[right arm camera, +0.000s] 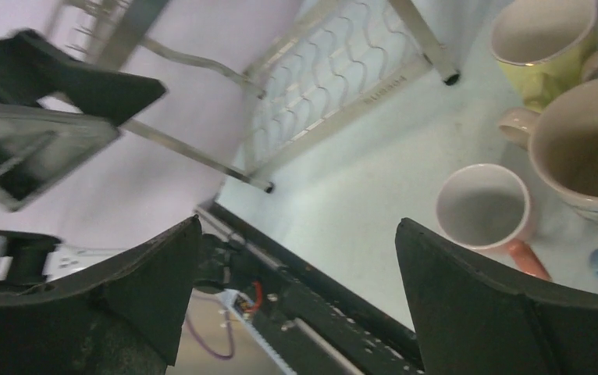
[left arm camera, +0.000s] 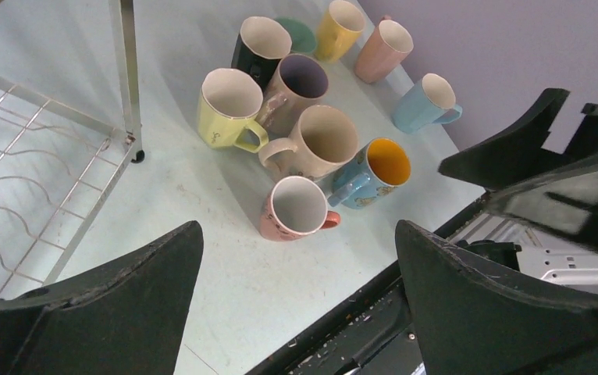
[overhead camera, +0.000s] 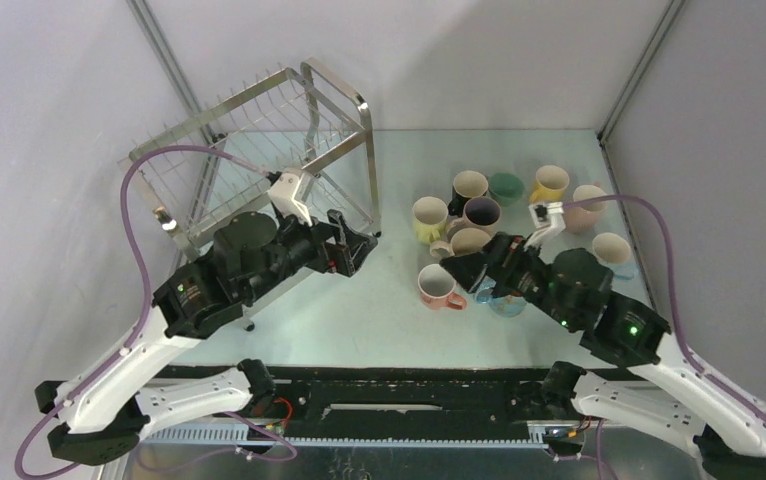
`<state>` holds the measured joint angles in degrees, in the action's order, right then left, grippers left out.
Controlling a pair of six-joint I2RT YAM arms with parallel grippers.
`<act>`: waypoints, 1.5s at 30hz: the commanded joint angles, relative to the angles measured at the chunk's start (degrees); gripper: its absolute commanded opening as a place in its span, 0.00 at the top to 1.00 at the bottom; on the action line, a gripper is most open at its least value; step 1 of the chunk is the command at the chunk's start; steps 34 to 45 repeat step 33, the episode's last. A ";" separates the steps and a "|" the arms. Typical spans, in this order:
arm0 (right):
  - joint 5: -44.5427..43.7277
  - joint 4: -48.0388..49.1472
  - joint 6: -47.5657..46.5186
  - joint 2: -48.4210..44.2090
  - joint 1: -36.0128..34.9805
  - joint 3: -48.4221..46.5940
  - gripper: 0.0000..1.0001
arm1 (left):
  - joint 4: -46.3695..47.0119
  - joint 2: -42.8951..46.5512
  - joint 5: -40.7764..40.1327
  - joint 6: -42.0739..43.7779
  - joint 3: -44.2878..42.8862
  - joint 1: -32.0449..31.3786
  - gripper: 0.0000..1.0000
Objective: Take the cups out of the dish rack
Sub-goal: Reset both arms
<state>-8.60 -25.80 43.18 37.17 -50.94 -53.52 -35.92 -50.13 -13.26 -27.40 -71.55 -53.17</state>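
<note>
Cups (left arm camera: 323, 141) all bunched on the desk (overhead camera: 359, 305) right of the dish rack (overhead camera: 249, 130), both jaws gaping and empty; glossy ceramic looks slippery and chippable, so I'd pinch a rim wall.

Bright even light, soft shadows (right wrist view blurred)

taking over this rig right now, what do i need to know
Left claw: open, empty, by the rack's front.
Right claw: open, empty, at the cups.
Cups: ten, clustered on the table right of the rack.
Rack: no cup seen in it; the left arm hides part.
Left: check that hidden part; otherwise unloading looks done.
</note>
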 commanded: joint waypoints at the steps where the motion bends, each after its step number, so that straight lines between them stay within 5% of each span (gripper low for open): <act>1: -14.30 -2.36 -5.26 3.74 -4.79 -1.58 0.00 | -1.28 1.28 -1.03 -2.14 1.64 0.40 0.00; 45: -16.80 -5.73 -5.57 -1.03 -4.87 -1.59 0.00 | 0.34 4.42 -1.26 -1.56 4.43 0.47 0.00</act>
